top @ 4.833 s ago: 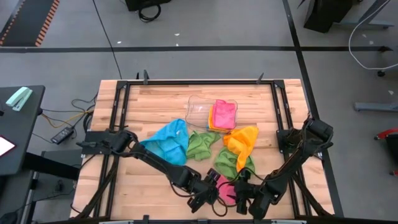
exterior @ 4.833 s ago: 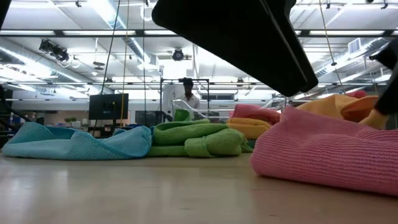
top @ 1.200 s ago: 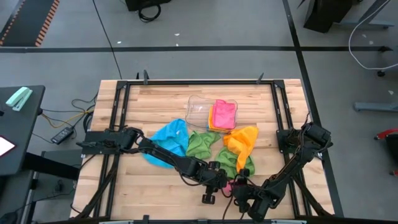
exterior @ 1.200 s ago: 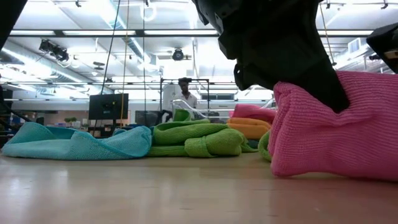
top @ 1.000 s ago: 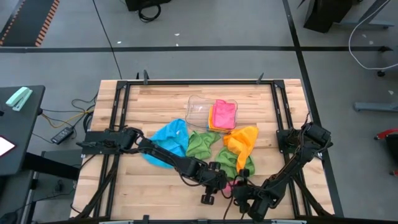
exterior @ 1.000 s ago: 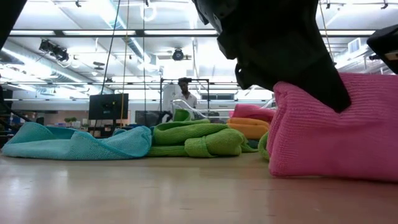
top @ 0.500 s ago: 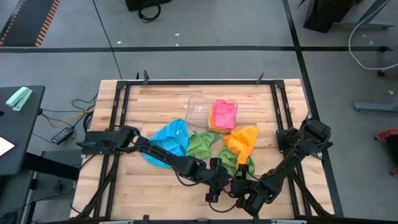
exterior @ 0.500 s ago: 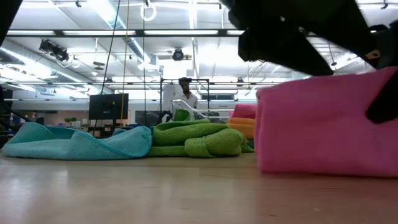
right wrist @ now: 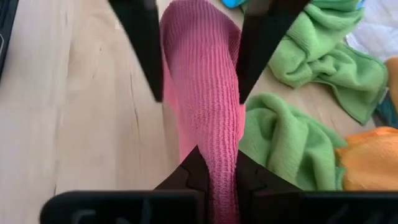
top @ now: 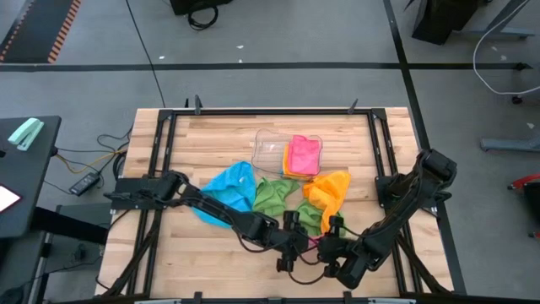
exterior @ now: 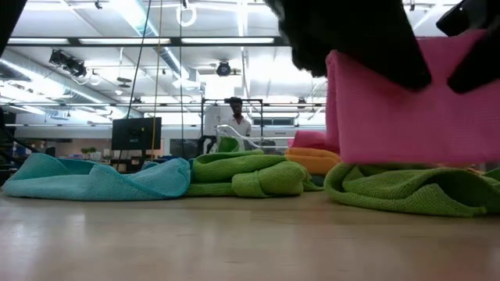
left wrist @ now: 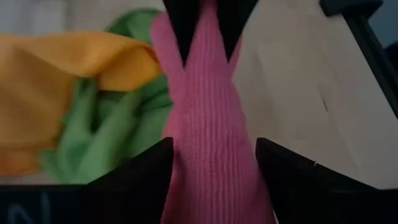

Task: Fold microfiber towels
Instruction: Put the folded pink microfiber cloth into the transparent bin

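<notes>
Pink towel (exterior: 406,101) hanging clear of table near front edge, stretched between both grippers. Right gripper (right wrist: 213,177) pinching one end tight. Left gripper (left wrist: 211,165) fingers spread wide either side of other end. Green towel (exterior: 406,191) underneath.

no readable text but a white "N" on the left gripper, no labels, no brand marks, no numbers, no signs, none on the towels, none on the table, none in the room behind
</notes>
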Robot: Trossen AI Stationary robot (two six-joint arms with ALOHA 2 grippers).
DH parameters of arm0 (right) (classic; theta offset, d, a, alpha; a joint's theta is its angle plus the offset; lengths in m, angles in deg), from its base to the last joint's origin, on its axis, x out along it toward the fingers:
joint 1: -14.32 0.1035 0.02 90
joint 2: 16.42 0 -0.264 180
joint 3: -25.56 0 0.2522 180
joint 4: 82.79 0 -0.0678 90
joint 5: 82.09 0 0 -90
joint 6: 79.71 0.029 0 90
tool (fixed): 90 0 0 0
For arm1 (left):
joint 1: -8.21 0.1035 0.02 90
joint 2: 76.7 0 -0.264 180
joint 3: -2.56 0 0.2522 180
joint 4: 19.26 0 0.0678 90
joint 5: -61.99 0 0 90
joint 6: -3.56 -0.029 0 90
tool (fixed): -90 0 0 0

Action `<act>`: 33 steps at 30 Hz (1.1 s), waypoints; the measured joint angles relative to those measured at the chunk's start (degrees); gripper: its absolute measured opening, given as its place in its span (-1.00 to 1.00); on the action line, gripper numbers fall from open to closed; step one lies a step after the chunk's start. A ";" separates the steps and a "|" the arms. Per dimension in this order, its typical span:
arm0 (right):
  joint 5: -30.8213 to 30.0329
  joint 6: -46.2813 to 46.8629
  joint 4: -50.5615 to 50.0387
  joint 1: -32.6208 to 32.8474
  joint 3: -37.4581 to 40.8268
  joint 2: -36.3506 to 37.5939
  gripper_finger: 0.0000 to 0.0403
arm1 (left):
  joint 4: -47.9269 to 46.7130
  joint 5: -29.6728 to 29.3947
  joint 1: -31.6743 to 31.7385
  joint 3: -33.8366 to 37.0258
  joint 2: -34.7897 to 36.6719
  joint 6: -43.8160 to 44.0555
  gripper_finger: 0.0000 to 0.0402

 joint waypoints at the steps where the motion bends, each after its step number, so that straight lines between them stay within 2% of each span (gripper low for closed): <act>1: 0.04 0.12 -0.53 0.14 0.00 0.44 -0.84 | -1.69 -1.03 -0.04 0.00 1.19 -0.36 0.14; 10: 0.99 0.05 -8.25 -0.31 -0.04 5.63 -0.84 | -13.56 -4.46 -0.11 -0.09 6.74 0.07 -0.02; 16: 0.99 -0.01 -15.52 -2.28 -0.04 9.75 -0.84 | -18.22 -4.62 -1.41 0.59 6.61 3.07 -0.14; 19: 0.99 -0.61 -17.95 -4.23 -0.07 11.74 -0.84 | -18.49 -4.60 -2.60 0.52 6.51 1.68 -0.21; 25: -1.73 -5.15 -18.56 -10.04 -0.07 15.90 -0.84 | -17.77 -4.98 -3.68 0.52 6.43 -4.15 -0.36; 33: -3.25 -10.96 -17.15 -22.39 -0.07 22.65 -0.84 | -25.66 -5.08 -3.11 0.52 6.41 -9.96 -0.50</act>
